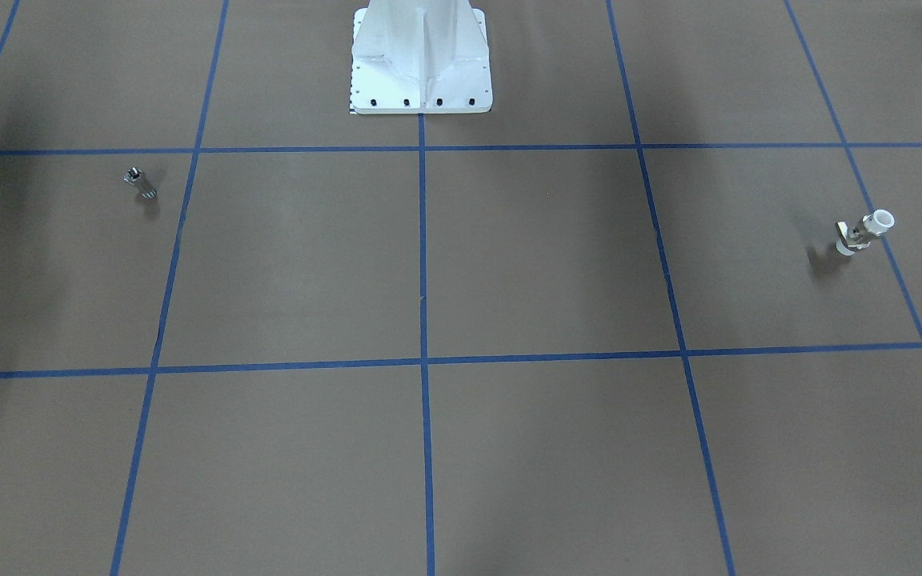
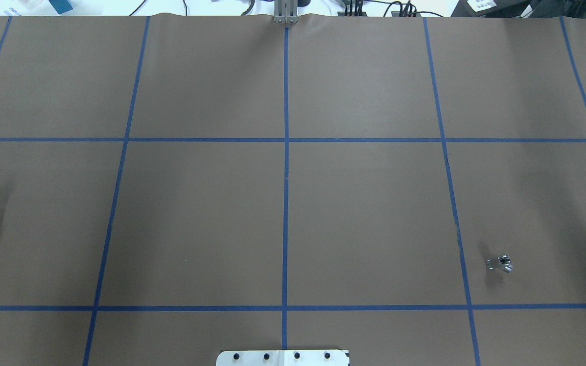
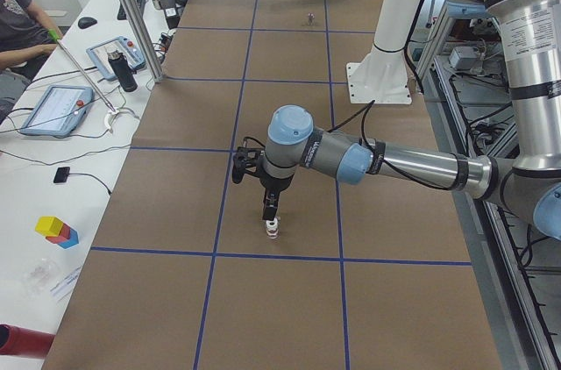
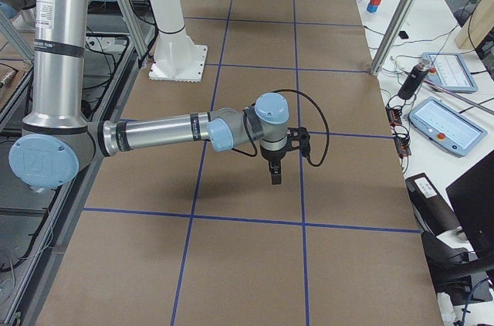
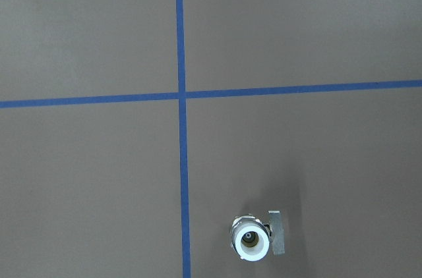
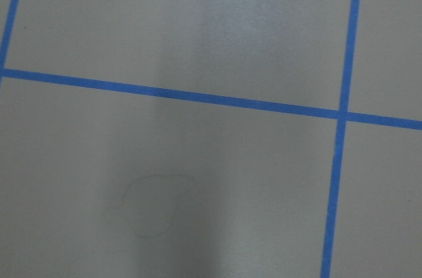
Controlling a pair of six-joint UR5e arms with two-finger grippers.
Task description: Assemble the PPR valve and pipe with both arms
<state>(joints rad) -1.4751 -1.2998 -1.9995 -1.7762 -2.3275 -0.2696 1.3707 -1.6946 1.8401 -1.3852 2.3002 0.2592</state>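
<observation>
Nothing of the assembly is done yet. The PPR valve stands by itself on the tabletop far out on the robot's left, one white end up and its little lever out to the side. The pipe sits well apart from it on the robot's right. Neither part is held, so picking up, bringing together and joining are all left to do. The left arm stretches nearly level over the tabletop, wrist bent so that the left hand points straight down high above the valve's upper end; its wrist camera looks into the valve's open white mouth. Its fingers are wide apart. The right arm reaches out in much the same pose, the right hand pointing down over bare tabletop. Its wrist view shows only brown paper and blue tape lines, no pipe, so it seems not lined up over the pipe; its fingers' state cannot be told.
</observation>
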